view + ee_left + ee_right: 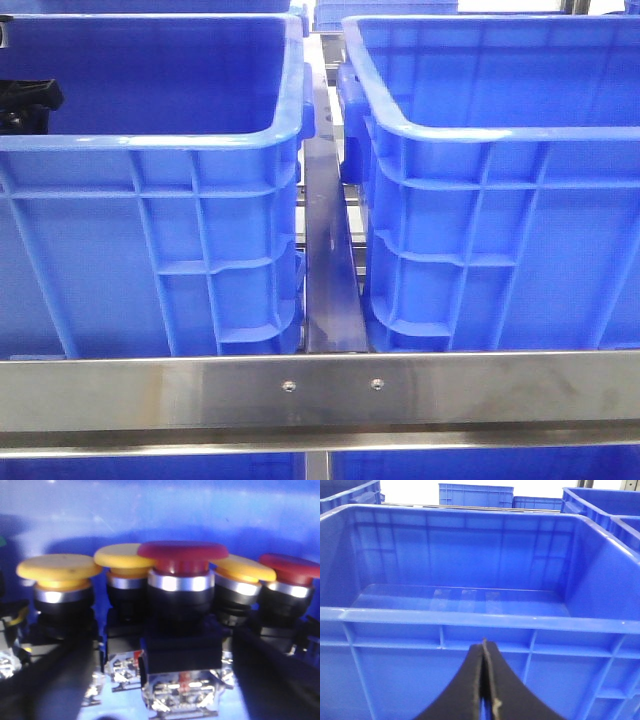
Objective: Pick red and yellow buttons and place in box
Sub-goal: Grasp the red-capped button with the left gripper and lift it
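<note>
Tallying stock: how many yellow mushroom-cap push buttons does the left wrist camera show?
3. One yellow mushroom-cap button at the row's end, one just behind the central dark red mushroom-cap button, one on that button's other side. Others may be hidden.

Red button point(181, 560), yellow buttons point(59, 571) upright, clustered on blue floor — box point(470, 617) open-topped.
</note>
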